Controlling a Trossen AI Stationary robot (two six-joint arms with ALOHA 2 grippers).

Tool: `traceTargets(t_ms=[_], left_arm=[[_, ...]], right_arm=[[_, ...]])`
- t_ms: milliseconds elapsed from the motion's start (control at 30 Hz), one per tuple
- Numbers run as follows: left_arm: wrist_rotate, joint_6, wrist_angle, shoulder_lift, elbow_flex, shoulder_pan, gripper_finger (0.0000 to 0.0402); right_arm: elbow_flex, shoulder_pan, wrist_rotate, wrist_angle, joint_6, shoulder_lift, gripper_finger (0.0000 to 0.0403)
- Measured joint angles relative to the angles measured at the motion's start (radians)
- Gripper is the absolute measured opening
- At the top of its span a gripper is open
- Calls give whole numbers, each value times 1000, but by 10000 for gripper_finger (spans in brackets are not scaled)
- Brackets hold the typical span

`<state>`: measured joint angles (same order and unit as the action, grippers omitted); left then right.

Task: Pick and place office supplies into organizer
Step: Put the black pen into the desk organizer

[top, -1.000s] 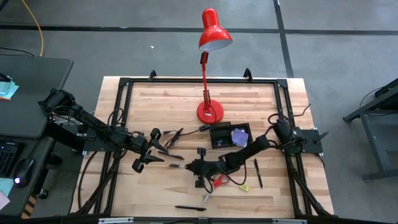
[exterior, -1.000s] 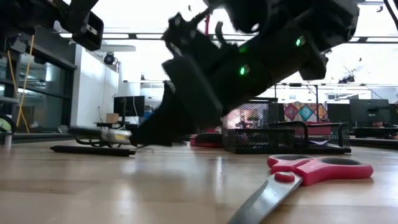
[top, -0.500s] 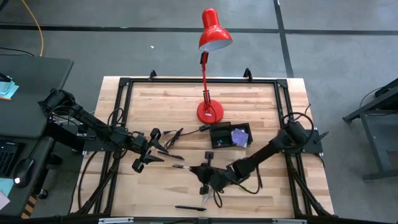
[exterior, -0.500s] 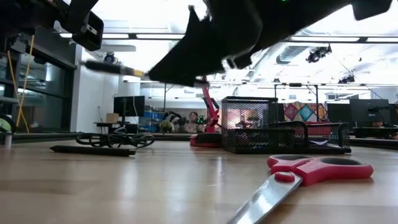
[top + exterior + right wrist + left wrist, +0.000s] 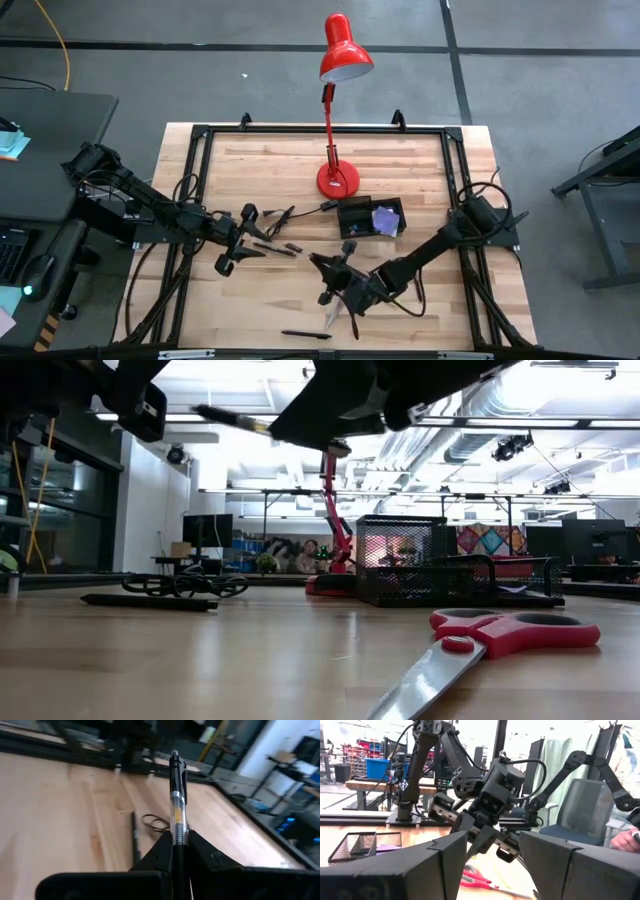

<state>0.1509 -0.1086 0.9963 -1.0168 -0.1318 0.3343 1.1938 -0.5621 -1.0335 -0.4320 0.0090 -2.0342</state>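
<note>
Right gripper point(image 5: 335, 270) is clamped narrow on a pen point(image 5: 176, 805), lifted clear of the table. Pen's long axis sticks straight out past the fingertips, toward roughly 10 o'clock in the high view.

Organizer point(image 5: 370, 217) sits at about 1 o'clock from that gripper, near; the right arm is clearly nearer it than the left. My read: the pen needs swinging round before the drop.

Pen: slim, glossy black barrel with clear mid-section. Organizer: black wire mesh, boxy, low walls.

Left gripper point(image 5: 240, 255) is parked with jaws spread, empty.
</note>
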Motion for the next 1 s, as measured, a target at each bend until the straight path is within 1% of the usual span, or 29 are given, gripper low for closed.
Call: traceTargets(t_ms=[100, 200, 300, 533, 600, 767, 900, 1000], left_arm=[[0, 0, 0, 0, 0, 0, 172], [0, 0, 0, 0, 0, 0, 172], [4, 7, 0, 0, 0, 0, 172], [102, 8, 0, 0, 0, 0, 172], [114, 8, 0, 0, 0, 0, 172], [114, 7, 1, 0, 0, 0, 172], [114, 7, 1, 0, 0, 0, 172], [114, 7, 1, 0, 0, 0, 172]], right_arm=[[0, -9, -54, -10, -20, 0, 13], [0, -13, -57, -50, -41, 0, 14], [0, -13, -60, -113, -99, 0, 16], [0, -15, -56, -311, -282, 0, 11], [0, -15, -55, -351, -320, 0, 11], [0, -9, -2, -409, -360, 0, 11], [0, 4, 33, -412, -358, 0, 11], [0, 6, 40, -412, -350, 0, 11]])
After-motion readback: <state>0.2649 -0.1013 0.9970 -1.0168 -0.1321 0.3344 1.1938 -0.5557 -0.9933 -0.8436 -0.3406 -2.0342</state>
